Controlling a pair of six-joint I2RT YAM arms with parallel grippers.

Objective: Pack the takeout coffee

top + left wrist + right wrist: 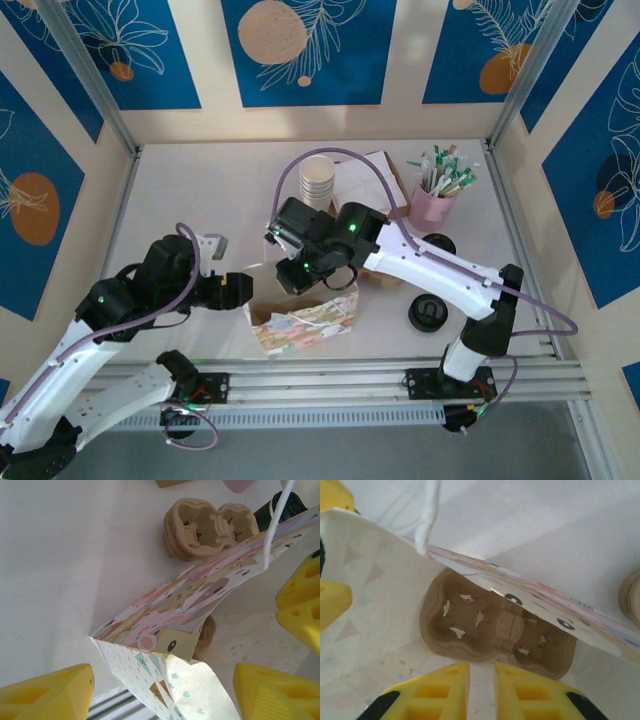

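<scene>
Right end effector (pixel 481 670): fingers nearly together; a grip cannot be confirmed. Carrier (pixel 485 625) lies directly ahead inside the bag (pixel 375 610), its long axis crosswise to the approach. Left end effector (pixel 162 677), released, straddles the bag's mouth edge.

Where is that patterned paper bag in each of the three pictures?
Top view: the paper bag sits near the table's front edge, at the middle.
Left wrist view: it slants from bottom centre to upper right, between the yellow fingers.
Right wrist view: its pale inside covers the left side, and its patterned rim crosses to the right.
Shared landmark: the bag's white handle, in both wrist views.
</scene>
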